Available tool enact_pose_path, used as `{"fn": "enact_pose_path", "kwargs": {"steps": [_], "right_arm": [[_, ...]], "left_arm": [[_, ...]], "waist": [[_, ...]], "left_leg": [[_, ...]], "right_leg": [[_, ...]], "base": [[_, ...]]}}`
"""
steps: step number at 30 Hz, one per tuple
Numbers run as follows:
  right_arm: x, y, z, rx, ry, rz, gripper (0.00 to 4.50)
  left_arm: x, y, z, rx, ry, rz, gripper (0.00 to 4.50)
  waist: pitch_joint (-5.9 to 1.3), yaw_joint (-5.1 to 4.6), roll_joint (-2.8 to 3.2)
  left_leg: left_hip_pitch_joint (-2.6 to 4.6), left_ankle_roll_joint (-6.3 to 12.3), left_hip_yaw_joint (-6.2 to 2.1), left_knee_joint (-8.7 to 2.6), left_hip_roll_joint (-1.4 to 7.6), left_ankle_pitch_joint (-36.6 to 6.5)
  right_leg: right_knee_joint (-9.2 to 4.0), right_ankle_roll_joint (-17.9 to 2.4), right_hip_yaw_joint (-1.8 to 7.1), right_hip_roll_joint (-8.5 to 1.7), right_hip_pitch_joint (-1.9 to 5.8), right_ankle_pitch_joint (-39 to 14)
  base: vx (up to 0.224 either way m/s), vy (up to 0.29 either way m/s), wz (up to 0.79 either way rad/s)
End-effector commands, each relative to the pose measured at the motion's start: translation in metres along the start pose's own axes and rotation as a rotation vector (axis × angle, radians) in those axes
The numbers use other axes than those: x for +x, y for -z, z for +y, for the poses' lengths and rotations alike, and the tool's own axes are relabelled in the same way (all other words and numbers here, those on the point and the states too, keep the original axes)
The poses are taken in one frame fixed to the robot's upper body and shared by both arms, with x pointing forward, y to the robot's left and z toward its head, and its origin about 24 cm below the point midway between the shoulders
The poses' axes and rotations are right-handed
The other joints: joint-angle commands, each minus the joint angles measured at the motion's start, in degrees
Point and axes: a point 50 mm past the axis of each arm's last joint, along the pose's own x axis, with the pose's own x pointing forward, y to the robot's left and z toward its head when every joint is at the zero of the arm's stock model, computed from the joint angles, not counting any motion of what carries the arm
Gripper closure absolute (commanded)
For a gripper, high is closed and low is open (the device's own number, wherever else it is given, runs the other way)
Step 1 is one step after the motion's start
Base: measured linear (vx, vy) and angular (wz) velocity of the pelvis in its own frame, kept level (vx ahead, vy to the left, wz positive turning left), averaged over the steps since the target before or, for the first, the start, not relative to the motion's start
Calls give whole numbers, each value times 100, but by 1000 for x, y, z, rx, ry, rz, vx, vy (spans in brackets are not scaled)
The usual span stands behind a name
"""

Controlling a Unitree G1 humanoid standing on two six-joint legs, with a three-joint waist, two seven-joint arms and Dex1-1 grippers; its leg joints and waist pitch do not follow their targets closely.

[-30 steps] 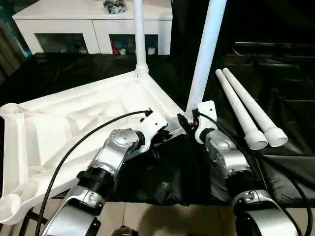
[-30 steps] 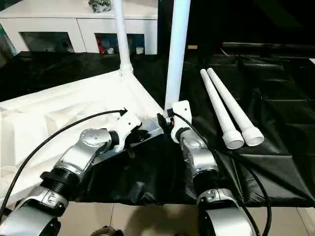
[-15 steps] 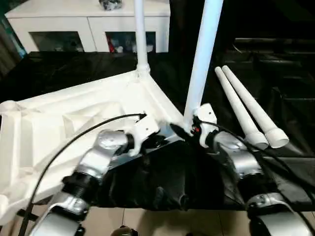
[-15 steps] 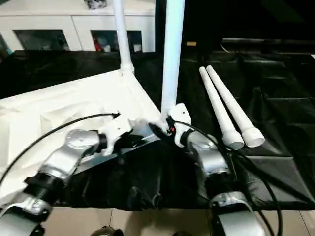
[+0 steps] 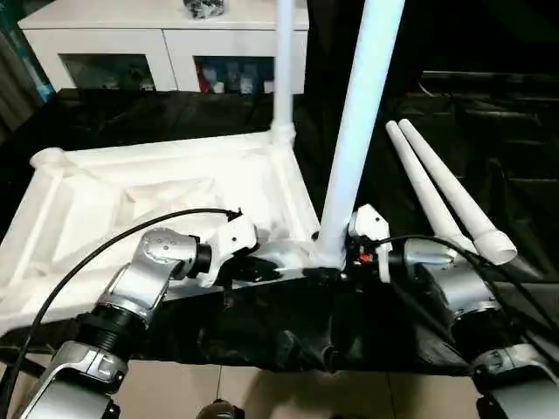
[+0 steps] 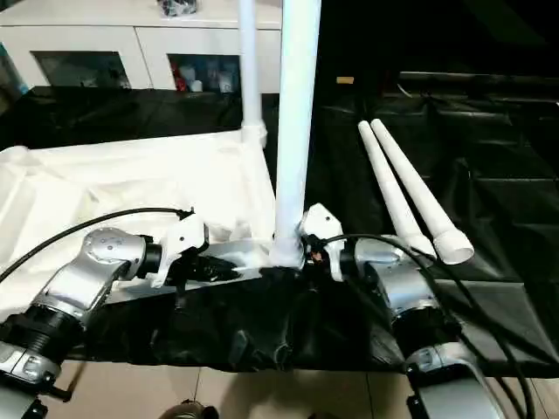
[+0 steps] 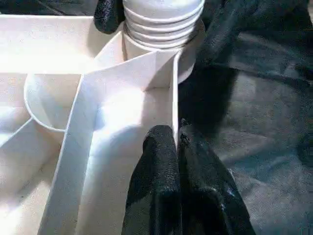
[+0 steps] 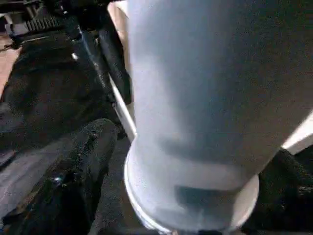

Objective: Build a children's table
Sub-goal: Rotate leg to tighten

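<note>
While the small all-white plastic children's table [image 5: 166,196] lies upside down on the black-draped tabletop [image 5: 489,140], ribbed underside up, its near edge runs close to the tabletop's front edge, where the black sheet bunches.

Four long round tapered white legs can be counted. One upright leg [image 5: 360,131] rises at the near corner of the children's table, its ribbed base sitting at the corner socket [image 7: 161,34]. A second upright leg [image 5: 283,70] stands at the far corner on the same side. Two loose legs [image 5: 441,188] lie side by side on the black sheet, well apart from that same side, with bare sheet between.

The left end effector [image 7: 178,147] has its two black fingers pressed together on the thin white rim wall just beside the near corner. The right end effector [image 8: 186,161] is spread wide around the base of the near upright leg, one black finger [image 8: 83,156] on either side.

A white glass-doored cabinet [image 5: 166,52] stands beyond the far edge of the tabletop.
</note>
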Motion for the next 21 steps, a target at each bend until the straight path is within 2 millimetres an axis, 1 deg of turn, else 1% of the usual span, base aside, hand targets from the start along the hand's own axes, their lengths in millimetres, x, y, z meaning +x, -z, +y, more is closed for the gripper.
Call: {"fn": "enact_pose_path", "kwargs": {"steps": [1,2,3,5,6,7,8,9,10,11,12,13,14,15,16,17,18,19,20,21], "right_arm": [[16,-2,10,1,-107,10,107],[17,-3,12,13,-121,-7,120],[17,-3,12,15,-123,-9,120],[18,-2,15,21,-135,-15,145],[19,-2,16,30,-130,-22,156],[19,-1,17,41,-124,-30,164],[20,-1,18,48,-111,-36,164],[21,0,17,59,-65,-46,172],[22,1,16,65,-39,-51,172],[24,2,13,57,39,-56,174],[24,2,13,57,39,-56,176],[27,4,7,70,142,-48,178],[31,6,2,88,260,-48,178],[36,11,-2,153,395,-43,179],[36,11,-2,153,395,-43,180],[40,14,-4,201,471,-36,180],[42,15,-4,217,503,-36,180],[50,16,-4,261,587,-34,180],[50,16,-4,261,587,-34,180],[55,15,-3,285,622,-35,180]], "left_arm": [[8,-14,-1,34,40,-41,450],[7,-14,-2,31,47,-43,450],[7,-14,-2,31,48,-43,450],[8,-13,-3,28,53,-45,450],[9,-13,-3,22,47,-51,450],[9,-13,-3,16,40,-57,450],[10,-13,-3,11,33,-63,450],[12,-14,-2,2,9,-67,450],[13,-14,-1,1,-5,-67,450],[16,-14,1,-3,-44,-60,450],[16,-14,1,-3,-44,-60,450],[19,-15,4,-9,-90,-56,450],[24,-16,8,-20,-153,-55,450],[31,-19,13,-40,-228,-56,450],[31,-19,13,-40,-228,-56,450],[36,-22,15,-54,-273,-56,450],[41,-24,15,-60,-293,-60,450],[52,-30,15,-78,-345,-70,450],[52,-30,15,-78,-345,-70,450],[58,-35,14,-84,-361,-77,450]], "waist": [[-404,23,-63],[-411,28,-60],[-413,34,-61],[-423,52,-61],[-427,58,-37],[-431,58,-30],[-427,58,-36],[-428,56,-31],[-417,52,-19],[-414,42,-29],[-400,31,-26],[-393,21,7],[-380,-2,11],[-361,-26,5],[-341,-71,10],[-337,-107,-8],[-333,-107,-1],[-321,-124,10],[-326,-119,6],[-328,-123,-1]], "left_leg": [[106,185,-134,-410,282,-1576],[106,200,-130,-404,277,-1540],[103,215,-130,-402,277,-1516],[98,239,-126,-394,279,-1423],[102,244,-123,-390,280,-1395],[100,240,-125,-390,279,-1378],[98,243,-123,-392,280,-1381],[99,232,-125,-392,276,-1411],[109,194,-123,-399,280,-1471],[107,141,-133,-409,277,-1549],[116,109,-136,-417,272,-1624],[117,27,-157,-425,270,-1719],[132,-31,-164,-435,253,-1884],[140,-72,-163,-442,254,-1963],[197,-173,-169,-449,238,-2171],[205,-205,-195,-445,221,-2322],[223,-198,-201,-441,217,-2385],[223,-186,-200,-445,229,-2435],[262,-189,-219,-438,216,-2538],[257,-169,-217,-436,208,-2570]], "right_leg": [[-402,-1202,305,-390,242,-1767],[-395,-1217,304,-382,245,-1704],[-391,-1228,303,-383,250,-1671],[-375,-1262,304,-383,252,-1536],[-373,-1280,303,-378,247,-1458],[-361,-1294,301,-367,253,-1376],[-365,-1292,302,-367,253,-1358],[-365,-1301,298,-370,256,-1367],[-381,-1287,304,-372,241,-1449],[-398,-1248,302,-386,246,-1604],[-413,-1222,300,-382,234,-1729],[-428,-1141,299,-398,238,-1956],[-471,-1065,289,-397,237,-2198],[-498,-1021,290,-390,215,-2337],[-543,-964,281,-387,175,-2625],[-582,-829,253,-398,192,-2959],[-611,-759,243,-407,178,-3120],[-639,-679,256,-404,152,-3229],[-678,-603,223,-397,140,-3359],[-679,-568,218,-394,146,-3382]], "base": [[0,0,0],[0,0,0],[0,0,0],[0,0,0],[0,0,0],[0,0,0],[0,0,0],[0,0,0],[0,0,0],[0,0,0],[0,0,0],[0,0,0],[0,0,0],[0,0,0],[0,0,0],[0,0,0],[0,0,0],[0,0,0],[0,0,0],[0,0,0]]}}
